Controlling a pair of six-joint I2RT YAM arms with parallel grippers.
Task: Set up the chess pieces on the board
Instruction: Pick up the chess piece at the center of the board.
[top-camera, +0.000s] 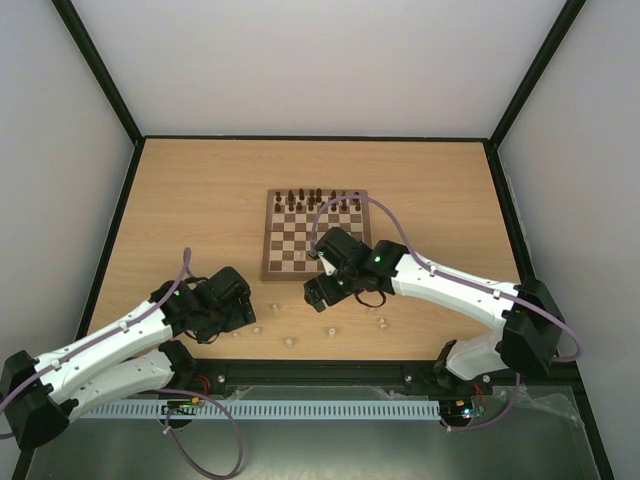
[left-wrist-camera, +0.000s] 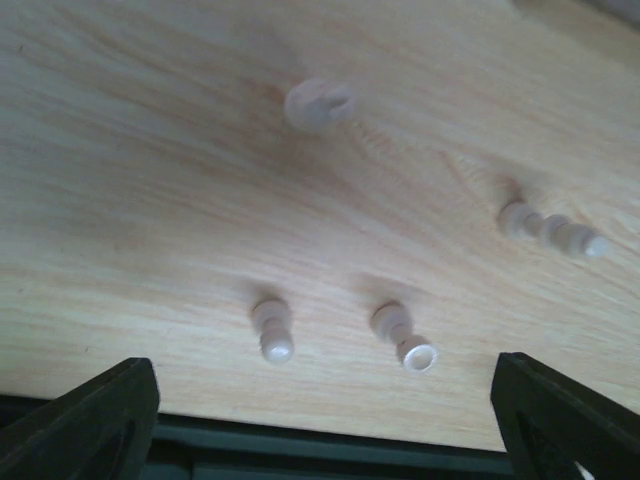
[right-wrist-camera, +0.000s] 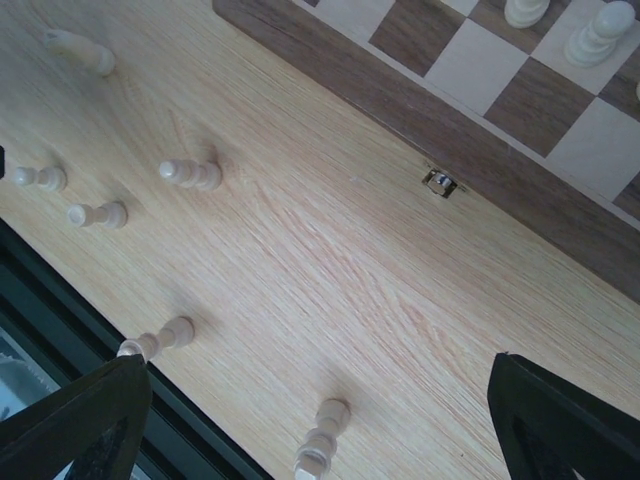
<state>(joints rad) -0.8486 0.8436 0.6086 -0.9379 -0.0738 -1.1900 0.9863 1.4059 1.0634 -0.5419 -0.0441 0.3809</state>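
Pale beige chess pieces (right-wrist-camera: 190, 174) loose beside the checkered board (right-wrist-camera: 480, 150), left fingers (left-wrist-camera: 90, 420) and right fingers (right-wrist-camera: 80, 420) open

Matt pale wooden chess pieces (right-wrist-camera: 190, 174); grainy wood-look table (right-wrist-camera: 330, 260) (board (right-wrist-camera: 470, 150) wooden, latch (right-wrist-camera: 438, 182) shiny metal).

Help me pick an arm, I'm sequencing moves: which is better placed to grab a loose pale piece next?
Probably left: the left claw is open with two pale pieces just ahead between its fingers. The right claw, also open, hangs by the board, its pieces mostly off-centre.
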